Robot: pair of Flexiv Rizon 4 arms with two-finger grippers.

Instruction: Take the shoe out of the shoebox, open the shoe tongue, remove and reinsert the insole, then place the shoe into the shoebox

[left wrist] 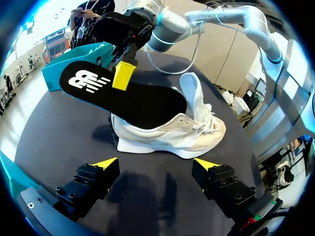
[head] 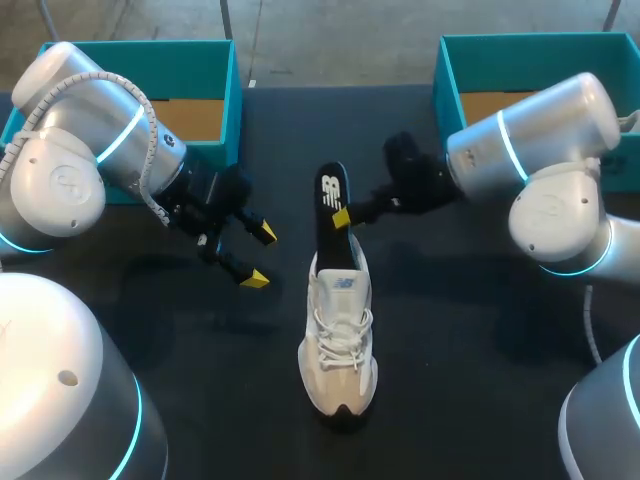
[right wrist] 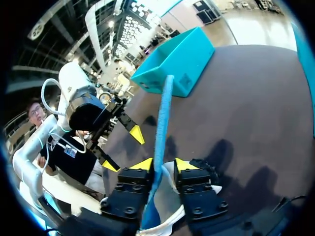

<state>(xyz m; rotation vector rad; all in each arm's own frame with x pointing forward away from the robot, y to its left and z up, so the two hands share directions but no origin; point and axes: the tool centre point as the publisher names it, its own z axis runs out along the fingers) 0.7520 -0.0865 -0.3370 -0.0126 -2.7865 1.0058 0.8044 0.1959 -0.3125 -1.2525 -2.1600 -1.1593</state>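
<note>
Pinching the thin black foam insole (head: 330,195) mid-length, the fingers of the right gripper (head: 342,217) have something light and floppy, I reckon, while the left gripper (head: 258,255) sits with fingers spread.

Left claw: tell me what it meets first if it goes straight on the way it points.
Likely the shoe, side-on dead ahead of the open left claw; depth is hard to judge.
</note>
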